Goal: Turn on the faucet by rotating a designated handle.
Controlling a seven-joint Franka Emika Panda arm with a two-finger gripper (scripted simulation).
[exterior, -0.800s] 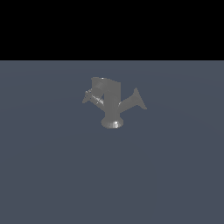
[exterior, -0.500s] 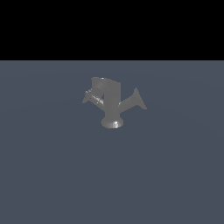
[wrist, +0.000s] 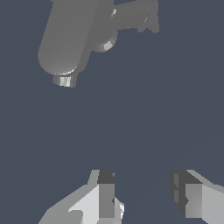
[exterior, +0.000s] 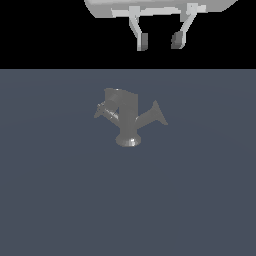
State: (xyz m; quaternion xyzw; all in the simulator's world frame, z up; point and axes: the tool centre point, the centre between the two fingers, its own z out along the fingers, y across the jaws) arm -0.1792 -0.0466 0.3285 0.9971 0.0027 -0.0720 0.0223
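The faucet (exterior: 129, 120) stands alone on the grey desk (exterior: 200, 200), on its round base. The pincer (exterior: 159, 41) hangs high above it, wide open and holding nothing. The faucet looks like hard, smooth metal (so probably slippery) and should not bend. One arm (exterior: 154, 114) pokes toward the exterior view's right; I would grab near its tip.

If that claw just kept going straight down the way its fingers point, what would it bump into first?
Probably the bare floor, not the faucet. In the wrist view nothing lies between the open gripper fingers but floor; the faucet sits off to one side. Depth is hard to judge, so a near miss of the faucet is a guess.
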